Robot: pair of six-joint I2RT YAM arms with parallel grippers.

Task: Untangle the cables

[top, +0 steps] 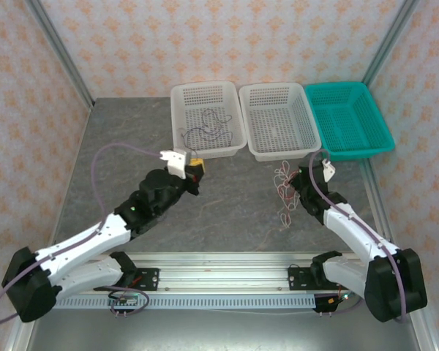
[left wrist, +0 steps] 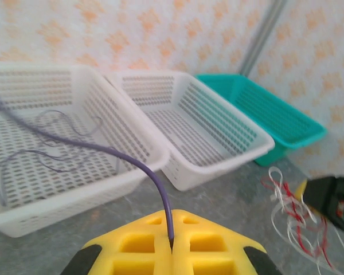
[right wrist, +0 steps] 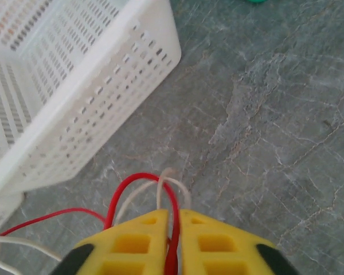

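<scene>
Over the left white perforated plastic basket (top: 205, 86), a thin dark-purple cable (left wrist: 168, 217) trails into the basket, long axis running fwd-left from the L gripper (left wrist: 172, 249), which is pinched on its end. R gripper (right wrist: 173, 240) pinches a red cable (right wrist: 140, 175) + pale white cable (right wrist: 167, 172). Their tangle (top: 284, 190) lies on the grey bench (top: 234, 212), beside it. Baskets: 2 white, 1 teal (top: 336, 85). Red/white count unclear.

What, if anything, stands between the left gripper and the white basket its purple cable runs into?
Nothing visible. Only bare table lies between the left gripper and the left white basket; the purple cable it pinches arcs over the near rim.
</scene>
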